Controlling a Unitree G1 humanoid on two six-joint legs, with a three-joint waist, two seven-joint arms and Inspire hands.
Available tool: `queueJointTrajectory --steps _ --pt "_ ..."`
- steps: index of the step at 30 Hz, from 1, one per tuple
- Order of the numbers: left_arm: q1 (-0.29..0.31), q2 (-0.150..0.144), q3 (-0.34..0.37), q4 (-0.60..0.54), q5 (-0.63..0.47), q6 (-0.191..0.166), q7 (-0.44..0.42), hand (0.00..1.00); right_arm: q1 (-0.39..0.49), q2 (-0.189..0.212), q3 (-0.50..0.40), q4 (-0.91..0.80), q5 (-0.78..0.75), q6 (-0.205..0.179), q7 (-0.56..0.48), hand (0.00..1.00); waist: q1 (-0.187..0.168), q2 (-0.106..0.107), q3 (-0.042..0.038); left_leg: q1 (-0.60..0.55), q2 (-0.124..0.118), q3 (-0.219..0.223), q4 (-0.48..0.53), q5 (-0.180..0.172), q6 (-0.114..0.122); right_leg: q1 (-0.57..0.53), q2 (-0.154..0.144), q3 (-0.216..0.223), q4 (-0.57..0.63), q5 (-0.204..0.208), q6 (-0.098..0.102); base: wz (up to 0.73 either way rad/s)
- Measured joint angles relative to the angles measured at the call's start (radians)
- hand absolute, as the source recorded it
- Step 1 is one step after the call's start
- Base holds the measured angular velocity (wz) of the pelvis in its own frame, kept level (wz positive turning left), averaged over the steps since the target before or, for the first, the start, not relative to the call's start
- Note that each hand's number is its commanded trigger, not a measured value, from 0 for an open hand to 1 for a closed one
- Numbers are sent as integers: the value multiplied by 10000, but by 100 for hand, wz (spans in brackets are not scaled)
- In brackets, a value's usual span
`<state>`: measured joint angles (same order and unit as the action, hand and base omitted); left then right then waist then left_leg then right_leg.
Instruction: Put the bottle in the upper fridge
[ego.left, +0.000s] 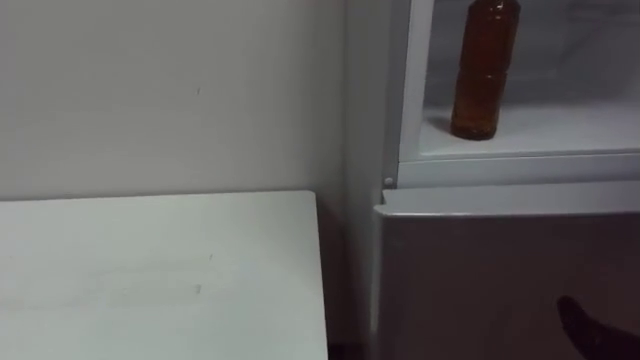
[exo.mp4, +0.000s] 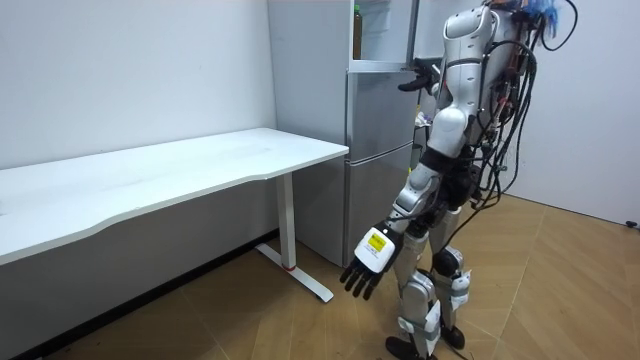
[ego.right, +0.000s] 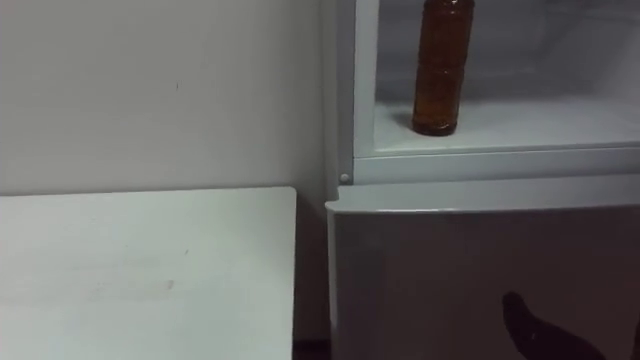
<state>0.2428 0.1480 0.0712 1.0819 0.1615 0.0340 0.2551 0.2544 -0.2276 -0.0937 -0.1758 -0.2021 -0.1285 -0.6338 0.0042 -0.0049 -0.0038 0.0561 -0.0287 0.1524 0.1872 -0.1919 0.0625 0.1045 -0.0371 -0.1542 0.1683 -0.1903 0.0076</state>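
A brown bottle (ego.left: 485, 70) stands upright on the white shelf (ego.left: 560, 130) inside the open upper fridge compartment, near its left wall; nothing touches it. In the room view the bottle (exo.mp4: 356, 38) is small, at the top of the fridge (exo.mp4: 378, 150). My right hand (ego.left: 590, 325) shows as a dark shape low on the right, in front of the shut lower door (ego.left: 500, 270). In the room view that right hand (exo.mp4: 420, 78) is raised before the fridge with its fingers stretched out, empty. My left hand (exo.mp4: 370, 265) hangs by my side, open and empty.
A white table (ego.left: 160, 270) stands to my left, its corner close to the fridge's side. A pale wall (ego.left: 170, 90) runs behind it. I stand upright on a wooden floor (exo.mp4: 560, 290), facing the fridge.
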Motion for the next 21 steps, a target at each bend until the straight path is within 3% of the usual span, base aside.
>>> queueJointTrajectory --steps 4,7,8,15,17,21 --pt "-104 -17 -163 -27 -140 -2 39 0 127 164 416 1552 4 -41 -4 0 -55 -20 32 7 -10 -54 -14 -18 -2 106 -12 -112 -115 -8 -6 5" --pt "-197 -82 -165 -31 -132 -109 -22 0 382 424 523 2879 4 -4 292 0 -4 -33 1 -35 -11 -64 -4 -36 5 88 -18 -114 -151 -8 -5 5" --pt "-189 -103 -166 -31 -146 -139 -24 0 460 420 625 3265 5 -7 402 0 -6 28 -28 -85 -13 -59 -1 -44 12 51 -20 -101 -151 -7 -3 0" --pt "-144 -133 -224 -31 -879 -253 25 0 627 434 1046 5562 14 22 758 0 -58 139 -14 -86 -23 -40 -48 -62 15 60 -18 -115 -177 -7 5 -1" --pt "-108 -139 -223 -136 -915 -290 66 0 768 471 1168 5861 17 192 923 0 -23 181 -11 -73 -22 -50 -48 -64 10 76 -14 -117 -191 -13 8 0" --pt "-51 -144 -258 -412 -905 -370 173 0 773 556 1347 7038 29 198 1079 0 -15 103 -6 -33 -26 -71 -49 -63 8 120 -15 -167 -190 -20 10 2"
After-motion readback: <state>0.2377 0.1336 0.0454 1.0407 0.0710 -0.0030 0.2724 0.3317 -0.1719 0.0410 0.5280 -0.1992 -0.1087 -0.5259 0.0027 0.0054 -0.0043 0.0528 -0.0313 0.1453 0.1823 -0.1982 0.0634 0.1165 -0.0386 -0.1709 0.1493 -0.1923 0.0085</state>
